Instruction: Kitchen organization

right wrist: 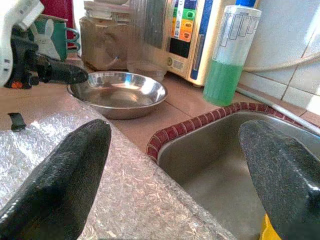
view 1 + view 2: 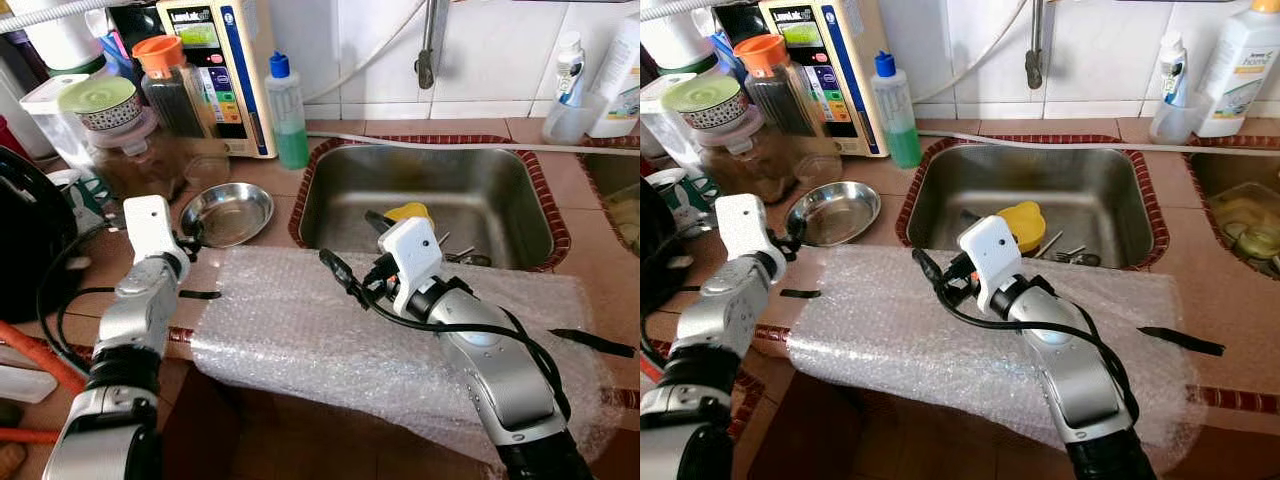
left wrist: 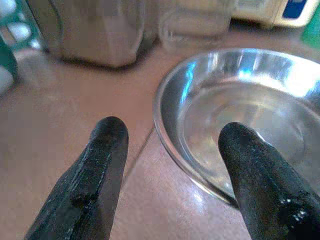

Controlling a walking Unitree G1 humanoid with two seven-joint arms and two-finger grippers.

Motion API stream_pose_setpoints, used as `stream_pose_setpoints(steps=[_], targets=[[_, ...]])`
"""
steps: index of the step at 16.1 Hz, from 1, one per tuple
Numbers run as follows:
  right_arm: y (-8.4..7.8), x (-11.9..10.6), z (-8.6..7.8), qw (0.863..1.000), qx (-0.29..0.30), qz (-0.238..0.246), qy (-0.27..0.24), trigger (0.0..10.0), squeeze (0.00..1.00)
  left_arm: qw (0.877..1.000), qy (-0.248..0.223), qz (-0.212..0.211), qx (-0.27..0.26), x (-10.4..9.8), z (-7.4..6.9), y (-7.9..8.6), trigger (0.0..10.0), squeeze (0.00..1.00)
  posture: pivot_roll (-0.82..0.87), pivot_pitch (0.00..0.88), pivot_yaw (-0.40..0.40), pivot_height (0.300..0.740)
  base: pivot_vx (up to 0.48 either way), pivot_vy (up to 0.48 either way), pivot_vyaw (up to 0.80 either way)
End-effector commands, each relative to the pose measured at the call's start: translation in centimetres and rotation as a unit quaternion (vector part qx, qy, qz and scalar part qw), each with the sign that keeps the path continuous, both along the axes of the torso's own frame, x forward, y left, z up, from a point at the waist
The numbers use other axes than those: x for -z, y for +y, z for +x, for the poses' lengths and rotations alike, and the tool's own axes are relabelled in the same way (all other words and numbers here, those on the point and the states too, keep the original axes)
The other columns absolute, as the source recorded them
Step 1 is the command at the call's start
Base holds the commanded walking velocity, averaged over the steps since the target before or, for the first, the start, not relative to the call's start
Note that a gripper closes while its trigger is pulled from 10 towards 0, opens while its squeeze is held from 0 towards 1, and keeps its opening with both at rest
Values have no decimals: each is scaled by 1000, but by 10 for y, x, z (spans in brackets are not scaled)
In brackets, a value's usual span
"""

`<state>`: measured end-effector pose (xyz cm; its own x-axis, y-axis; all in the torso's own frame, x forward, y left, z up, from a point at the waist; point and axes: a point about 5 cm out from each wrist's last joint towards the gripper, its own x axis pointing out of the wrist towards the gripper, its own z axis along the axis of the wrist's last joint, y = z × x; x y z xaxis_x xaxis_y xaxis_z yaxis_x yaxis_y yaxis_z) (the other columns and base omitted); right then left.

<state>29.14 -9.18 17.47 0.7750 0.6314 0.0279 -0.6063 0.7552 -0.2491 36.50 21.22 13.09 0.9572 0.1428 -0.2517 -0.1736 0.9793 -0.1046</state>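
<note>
I see my left end effector (image 3: 170, 175) spread wide over the rim of the shiny metal bowl (image 2: 226, 213) on the worktop (image 2: 590, 250). My right end effector (image 1: 175, 165) is spread too, grasping nothing, above the bubble wrap (image 2: 330, 330) beside the sink (image 2: 430, 195).

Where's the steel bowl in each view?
Left eye view: steel bowl on the counter, left of the sink.
Right eye view: same spot.
Left wrist view: bowl rim between the open left tool's fingers.
Right wrist view: behind the bubble wrap.
Shared landmark: green bottle.
</note>
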Motion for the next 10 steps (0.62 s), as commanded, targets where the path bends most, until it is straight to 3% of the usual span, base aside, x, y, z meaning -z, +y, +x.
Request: stream_pose_setpoints(steps=[1, 2, 6, 7, 8, 9, 10], targets=[[5, -2, -1, 1000, -10, -3, -6, 10000, 1000, 1000, 15, -15, -14, 3, 0, 2, 10000, 0, -297, 63, 137, 740, 0, 0, 0], [4, -1, -1, 1000, -9, -5, -6, 10000, 1000, 999, 28, -42, -5, 7, 1, -8, 10000, 0, -300, 63, 139, 740, 0, 0, 0], [3, 0, -2, 1000, -4, -8, -6, 10000, 1000, 997, 52, -55, 18, 11, 4, -21, 10000, 0, -310, 68, 149, 740, 0, 0, 0], [3, 0, -3, 1000, -3, -8, -5, 10000, 1000, 997, 58, -58, 15, 12, 5, -22, 2314, 0, -312, 67, 150, 740, 0, 0, 0], [3, 0, -3, 1000, -3, -8, -6, 10000, 1000, 996, 60, -65, 12, 12, 5, -21, 2314, 0, -315, 67, 152, 740, 0, 0, 0], [3, 0, -3, 1000, -2, -10, -6, 10000, 1000, 995, 64, -77, 9, 13, 5, -21, 0, 0, -315, 67, 152, 740, 0, 0, 0], [2, 0, -3, 1000, 0, -10, -7, 10000, 1000, 994, 67, -86, 6, 13, 5, -20, 0, 0, -315, 67, 152, 740, 0, 0, 0]])
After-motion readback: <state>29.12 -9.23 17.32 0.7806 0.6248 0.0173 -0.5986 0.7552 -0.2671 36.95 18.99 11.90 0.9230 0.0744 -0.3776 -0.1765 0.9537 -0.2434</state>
